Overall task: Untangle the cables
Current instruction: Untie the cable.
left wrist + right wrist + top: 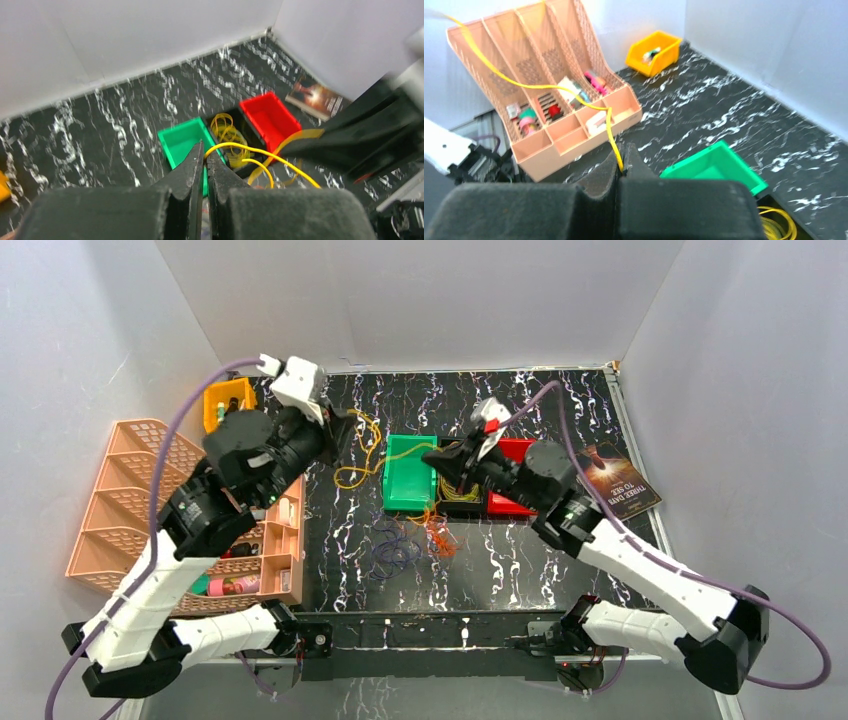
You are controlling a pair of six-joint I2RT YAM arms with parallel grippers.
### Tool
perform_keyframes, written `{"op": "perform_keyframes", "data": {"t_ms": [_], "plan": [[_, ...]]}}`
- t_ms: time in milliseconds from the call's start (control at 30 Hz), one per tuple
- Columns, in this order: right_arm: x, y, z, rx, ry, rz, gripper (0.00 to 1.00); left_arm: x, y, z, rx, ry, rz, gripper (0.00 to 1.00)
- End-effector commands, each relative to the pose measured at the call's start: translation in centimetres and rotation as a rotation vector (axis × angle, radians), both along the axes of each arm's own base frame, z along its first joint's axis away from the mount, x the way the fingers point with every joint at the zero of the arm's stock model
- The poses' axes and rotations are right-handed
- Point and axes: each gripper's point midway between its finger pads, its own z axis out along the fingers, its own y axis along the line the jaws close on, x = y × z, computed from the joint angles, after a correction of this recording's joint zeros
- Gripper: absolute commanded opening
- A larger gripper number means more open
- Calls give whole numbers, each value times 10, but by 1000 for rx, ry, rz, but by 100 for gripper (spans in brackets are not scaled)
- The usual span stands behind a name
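Two hands are at work. The left hand [205, 156] is shut tight on a thin yellow cable [260, 154], and the right hand [621, 161] pinches it too. Three small bins sit side by side on the surface [520, 560]: one green bin [405, 478], one black bin [248, 143], one red bin [270, 117]. One yellow bunch [227, 135] lies in the black bin. One orange bunch [440, 537] and one blue bunch [395, 552] lie on the surface just in front.

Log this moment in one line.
left gripper: shut on yellow cable | right gripper: shut on yellow cable | black bin: yellow coil
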Motion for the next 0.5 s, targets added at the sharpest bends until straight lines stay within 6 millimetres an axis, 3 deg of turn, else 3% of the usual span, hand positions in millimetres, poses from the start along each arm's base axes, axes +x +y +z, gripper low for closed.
{"op": "perform_keyframes", "data": {"t_ms": [0, 67, 267, 400, 433, 467], "plan": [[5, -26, 30, -99, 17, -109, 0, -2, -4, -37, -87, 77, 16, 0], [-1, -28, 44, -98, 28, -95, 0, -2, -9, -57, -92, 107, 6, 0], [-10, -44, 99, -22, 6, -124, 0, 0, -13, -78, -75, 140, 4, 2], [-6, -51, 103, -64, -21, -159, 0, 3, -14, -84, -66, 147, 15, 1], [-3, -55, 112, -91, -46, -178, 0, 4, -14, -84, -63, 146, 16, 1], [-3, -61, 135, -89, -85, -198, 0, 4, -16, -85, -59, 147, 14, 1]]}}
